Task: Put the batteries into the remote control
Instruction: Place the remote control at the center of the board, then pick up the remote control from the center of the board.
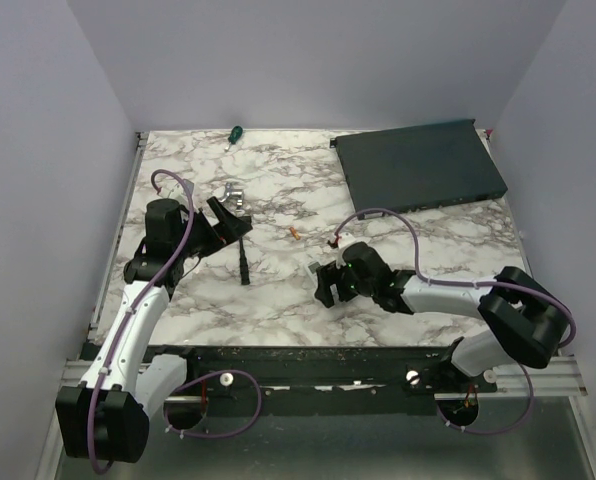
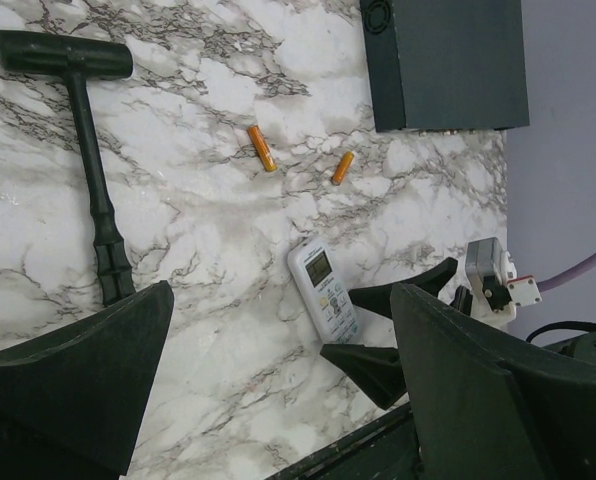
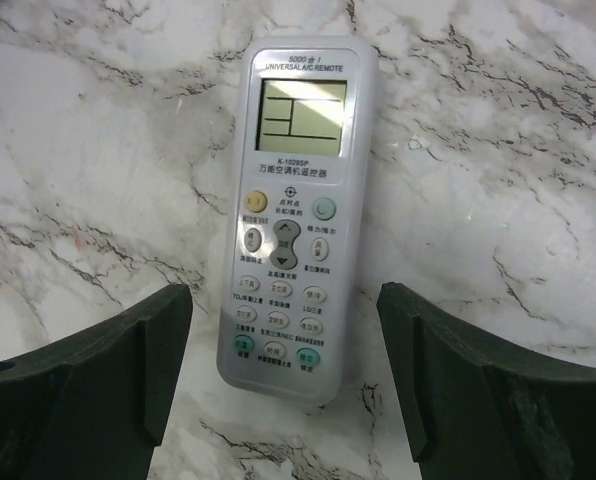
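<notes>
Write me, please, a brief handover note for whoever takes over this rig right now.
Left tool: open and empty, above the table.
Right tool: open, straddling the lower end of the remote without gripping it.
Remote: flat on the table, buttons up.
Batteries: two, the second close by, both loose on the table and apart from the remote.
Done: nothing loaded yet.
Left: probably grasp the remote, get at its battery bay, then fit both batteries.
</notes>
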Tool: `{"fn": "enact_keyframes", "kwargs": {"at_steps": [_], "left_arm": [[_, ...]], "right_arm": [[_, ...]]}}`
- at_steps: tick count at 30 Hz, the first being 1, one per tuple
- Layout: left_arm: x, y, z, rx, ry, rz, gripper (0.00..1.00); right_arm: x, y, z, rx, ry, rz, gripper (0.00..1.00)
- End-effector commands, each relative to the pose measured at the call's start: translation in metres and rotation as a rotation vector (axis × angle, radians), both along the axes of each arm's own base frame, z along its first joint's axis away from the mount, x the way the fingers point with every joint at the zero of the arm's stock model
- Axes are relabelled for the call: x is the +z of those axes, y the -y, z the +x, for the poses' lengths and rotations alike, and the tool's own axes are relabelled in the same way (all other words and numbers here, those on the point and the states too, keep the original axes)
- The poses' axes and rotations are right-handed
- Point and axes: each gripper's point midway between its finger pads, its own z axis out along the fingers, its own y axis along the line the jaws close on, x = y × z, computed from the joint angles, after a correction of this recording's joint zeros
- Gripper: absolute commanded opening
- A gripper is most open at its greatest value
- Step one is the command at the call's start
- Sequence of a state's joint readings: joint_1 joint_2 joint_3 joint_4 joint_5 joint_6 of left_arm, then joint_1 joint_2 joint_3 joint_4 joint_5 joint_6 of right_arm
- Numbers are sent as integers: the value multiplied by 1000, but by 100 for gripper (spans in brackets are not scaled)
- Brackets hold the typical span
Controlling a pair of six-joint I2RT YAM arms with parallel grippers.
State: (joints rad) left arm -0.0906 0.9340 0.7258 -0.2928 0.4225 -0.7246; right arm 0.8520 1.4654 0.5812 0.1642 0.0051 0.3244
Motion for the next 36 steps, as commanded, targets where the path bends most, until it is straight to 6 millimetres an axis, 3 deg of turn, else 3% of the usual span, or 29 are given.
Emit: {"fn": "enact_keyframes", "kwargs": {"at_steps": [1,6,13,21,31,36], "left_arm": [[15,2,2,-12,38,-21,93],[14,2,2,-9,35,-22,93],[14,2,3,-9,33,-28,93],[13,3,4,-11,28,-30,93],[10,4,5,-16,20,-34,93],[9,4,5,-16,18,-35,93]], "right_arm": [[1,1,3,-36,11,1,87],[10,5,5,-96,28,40,89],[15,4,8,-159,26,118,74],[5,5,11,-183,13,92,61],[-11,10,11,-172,-9,1,59],[-18,18,13,-198,-20,-58,53]]}}
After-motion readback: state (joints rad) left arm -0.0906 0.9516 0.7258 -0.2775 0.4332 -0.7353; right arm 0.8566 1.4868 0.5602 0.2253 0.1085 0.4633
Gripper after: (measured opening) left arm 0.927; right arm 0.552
